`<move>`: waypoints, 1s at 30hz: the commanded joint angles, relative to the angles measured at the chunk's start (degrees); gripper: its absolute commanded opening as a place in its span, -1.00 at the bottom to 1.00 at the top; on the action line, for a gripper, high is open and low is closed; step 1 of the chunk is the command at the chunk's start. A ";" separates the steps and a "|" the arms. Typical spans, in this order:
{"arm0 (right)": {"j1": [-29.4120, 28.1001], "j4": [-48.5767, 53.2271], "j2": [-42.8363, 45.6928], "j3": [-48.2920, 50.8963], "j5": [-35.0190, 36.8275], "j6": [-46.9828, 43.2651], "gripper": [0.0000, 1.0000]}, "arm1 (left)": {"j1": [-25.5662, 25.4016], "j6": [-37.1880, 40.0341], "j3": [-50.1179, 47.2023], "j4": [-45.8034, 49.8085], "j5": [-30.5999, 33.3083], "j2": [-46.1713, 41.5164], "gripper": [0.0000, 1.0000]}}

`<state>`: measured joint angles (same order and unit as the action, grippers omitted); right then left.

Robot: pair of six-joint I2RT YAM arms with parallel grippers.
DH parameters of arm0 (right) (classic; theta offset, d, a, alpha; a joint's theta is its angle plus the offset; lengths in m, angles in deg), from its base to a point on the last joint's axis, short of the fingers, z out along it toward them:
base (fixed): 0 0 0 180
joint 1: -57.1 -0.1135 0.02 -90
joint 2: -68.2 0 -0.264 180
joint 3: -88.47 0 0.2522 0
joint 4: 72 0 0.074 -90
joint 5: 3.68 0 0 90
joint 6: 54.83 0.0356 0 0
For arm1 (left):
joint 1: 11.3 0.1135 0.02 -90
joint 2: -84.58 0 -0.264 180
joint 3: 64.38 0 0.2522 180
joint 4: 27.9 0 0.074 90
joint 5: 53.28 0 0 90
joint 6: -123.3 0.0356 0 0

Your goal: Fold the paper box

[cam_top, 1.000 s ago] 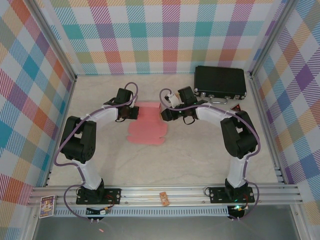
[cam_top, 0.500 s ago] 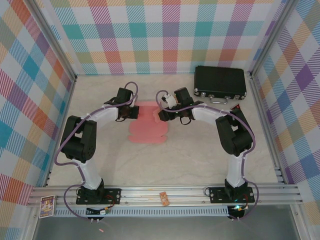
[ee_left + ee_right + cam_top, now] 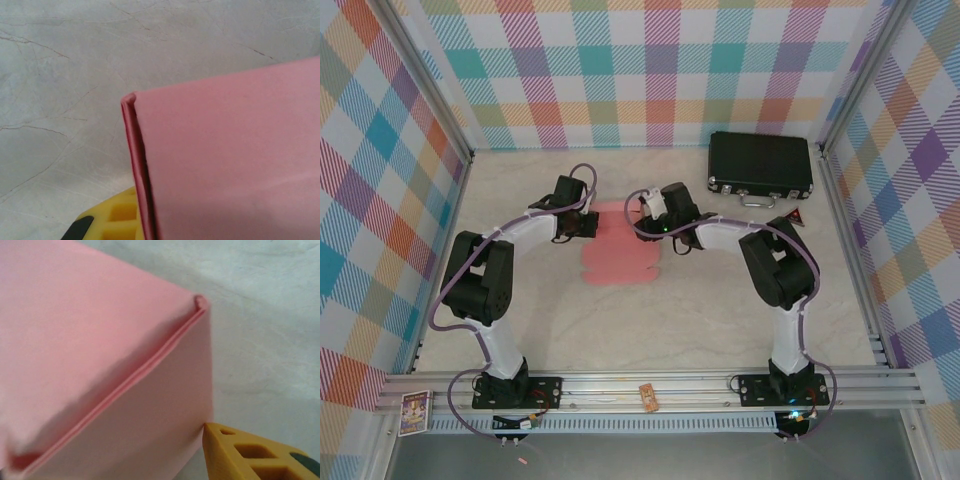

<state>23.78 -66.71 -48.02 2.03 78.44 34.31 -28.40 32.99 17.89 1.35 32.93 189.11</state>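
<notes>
The pink paper box (image 3: 620,250) lies mid-table, partly folded, its two side walls raised. My left gripper (image 3: 588,225) holds the left wall. In the left wrist view, one yellow finger (image 3: 107,220) sits outside the doubled pink edge (image 3: 135,165), and the other finger is hidden behind the paper box (image 3: 230,160). My right gripper (image 3: 646,222) is at the right wall. In the right wrist view, its yellow finger (image 3: 255,452) touches the wall of the paper box (image 3: 150,410), and the pink card hides the other finger.
A black hard case (image 3: 760,165) with a handle lies at the back right, close behind the right arm. A small dark red piece (image 3: 794,215) lies beside it. A tan block (image 3: 647,397) sits on the front rail. Checked walls enclose the table.
My right gripper has moved left and turned, pushing the box's right wall inward, and the front of the pink shape has swung slightly right. The left gripper has stayed put.
</notes>
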 commanded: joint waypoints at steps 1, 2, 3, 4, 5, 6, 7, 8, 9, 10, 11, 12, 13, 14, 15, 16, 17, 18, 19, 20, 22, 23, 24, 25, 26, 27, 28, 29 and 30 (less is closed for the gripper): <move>-1.11 -0.08 -1.43 -3.06 6.41 0.56 -0.09 | -0.91 1.24 0.65 2.97 -1.65 1.29 -0.86; -1.17 0.20 -1.83 -3.67 7.71 1.13 -0.11 | -0.92 1.32 0.62 2.97 -1.75 1.33 -0.86; -1.22 0.74 -2.16 -4.32 8.51 1.53 -0.12 | -0.92 1.36 0.72 2.97 -1.87 1.29 -0.86; -1.22 1.51 -2.67 -5.32 9.60 1.98 -0.14 | -0.92 1.46 0.75 2.97 -1.98 1.30 -0.86; -1.22 2.19 -3.22 -6.14 10.55 2.30 -0.17 | -0.91 1.50 0.75 2.97 -2.09 1.30 -0.86; -1.22 2.49 -3.42 -6.57 10.77 2.36 -0.19 | -0.92 1.49 0.82 3.06 -2.23 1.43 -0.86; -1.31 2.32 -3.64 -6.83 10.91 2.35 -0.23 | -0.94 1.55 0.84 3.08 -2.35 1.38 -0.86; -1.47 1.98 -3.75 -6.89 11.30 2.35 -0.27 | -0.92 1.49 0.92 3.10 -2.46 1.38 -0.86; -1.61 1.81 -3.78 -6.90 11.52 2.45 -0.31 | -0.96 1.51 0.96 3.22 -2.69 1.38 -0.86; -1.88 1.99 -3.83 -7.03 12.23 2.19 -0.35 | -0.92 1.53 1.15 3.37 -2.96 1.46 -0.86; -2.24 2.26 -3.90 -7.11 13.07 1.97 -0.38 | -0.87 1.50 1.42 3.65 -3.19 1.51 -0.86; -2.55 2.45 -3.92 -7.21 13.89 1.69 -0.42 | -0.91 1.46 1.68 3.95 -3.39 1.55 -0.85; -2.93 2.70 -3.88 -7.34 14.46 1.14 -0.46 | -0.99 1.23 2.01 4.23 -3.71 1.65 -0.85; -3.17 3.13 -4.00 -7.54 15.35 1.13 -0.49 | -1.00 1.09 2.30 4.50 -4.14 1.63 -0.85; -3.46 3.82 -3.99 -7.87 16.17 1.12 -0.52 | -1.00 0.93 2.56 4.74 -4.38 1.72 -0.84; -3.67 4.74 -4.00 -8.27 16.53 1.19 -0.55 | -1.09 0.54 2.92 5.01 -4.89 1.79 -0.84; -3.89 5.84 -4.02 -8.82 16.99 1.59 -0.56 | -1.08 0.21 3.24 5.29 -5.32 1.82 -0.83; -4.01 6.84 -3.94 -9.23 17.30 1.94 -0.57 | -1.09 -0.23 3.40 5.38 -5.72 1.82 -0.83; -4.11 7.62 -3.85 -9.63 17.65 2.49 -0.57 | -1.18 -0.79 3.52 5.40 -6.16 1.82 -0.82; -4.21 8.50 -3.70 -9.83 17.96 2.97 -0.56 | -1.27 -1.42 3.69 5.43 -6.39 1.81 -0.81; -4.39 9.56 -3.33 -10.02 18.55 4.02 -0.53 | -1.29 -2.99 4.00 5.74 -6.94 2.01 -0.81; -4.62 9.86 -3.14 -9.98 18.81 4.70 -0.52 | -1.27 -3.87 4.08 5.81 -7.26 2.07 -0.81; -4.80 9.68 -2.97 -9.73 18.78 4.81 -0.51 | -1.27 -4.97 4.01 5.55 -7.62 2.08 -0.80; -5.02 9.15 -2.87 -9.37 18.69 5.03 -0.50 | -1.27 -6.04 3.93 5.17 -8.47 2.08 -0.80; -5.33 8.87 -2.94 -9.14 18.77 5.40 -0.50 | -1.35 -7.03 3.90 4.89 -8.88 2.10 -0.81; -5.50 8.76 -2.91 -9.06 18.80 5.88 -0.49 | -1.35 -7.83 3.87 4.75 -9.05 2.08 -0.80; -5.74 8.78 -3.17 -9.05 18.78 6.44 -0.48 | -1.35 -8.62 3.91 4.65 -9.44 2.05 -0.80; -5.92 8.73 -3.32 -9.14 18.91 7.15 -0.47 | -1.40 -9.13 3.81 4.39 -9.89 1.96 -0.80; -6.05 8.78 -3.43 -9.22 19.17 7.81 -0.46 | -1.39 -9.82 3.73 4.21 -10.12 1.86 -0.80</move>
<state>19.39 -58.12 -51.13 -6.19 98.63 39.14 -28.42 26.45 20.79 5.02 28.86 190.23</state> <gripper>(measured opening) 0.267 0.102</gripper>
